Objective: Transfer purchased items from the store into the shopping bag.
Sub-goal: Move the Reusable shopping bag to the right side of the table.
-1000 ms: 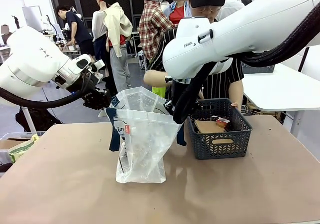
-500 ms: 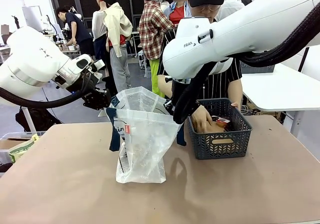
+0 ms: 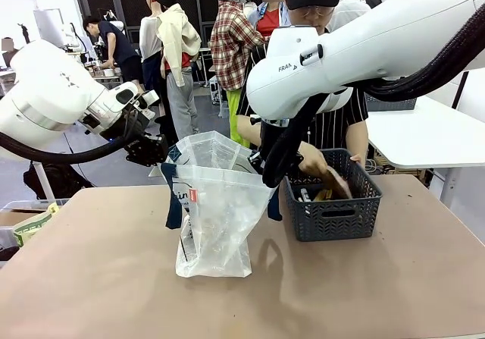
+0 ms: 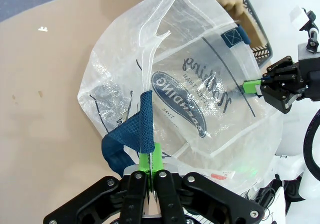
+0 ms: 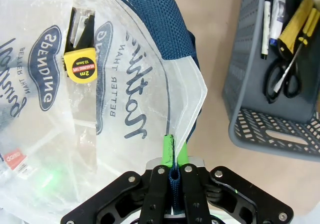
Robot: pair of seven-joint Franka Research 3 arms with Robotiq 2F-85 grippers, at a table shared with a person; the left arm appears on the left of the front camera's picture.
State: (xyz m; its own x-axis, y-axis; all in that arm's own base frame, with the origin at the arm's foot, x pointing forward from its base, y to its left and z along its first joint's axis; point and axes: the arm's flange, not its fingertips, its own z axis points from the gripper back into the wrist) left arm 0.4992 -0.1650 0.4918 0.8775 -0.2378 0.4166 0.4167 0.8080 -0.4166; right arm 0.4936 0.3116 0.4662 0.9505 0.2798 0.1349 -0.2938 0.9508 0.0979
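Note:
The translucent white shopping bag stands open at mid-table, held between both grippers. My left gripper is shut on its navy strap handle at the left rim. At the opposite rim, my right gripper is shut on the other navy strap, and it also appears in the left wrist view. A person's hand lifts the flat brown box, tilted, out of the dark lattice basket. The red-orange packet is hidden.
A yellow tape measure lies inside the bag. The basket holds scissors, pens and yellow-handled tools. Bare table lies in front of the bag. My right arm spans the upper right.
The person's hand went into the basket, took the brown box and tipped it up out of the basket. Both grippers and the bag stayed still.

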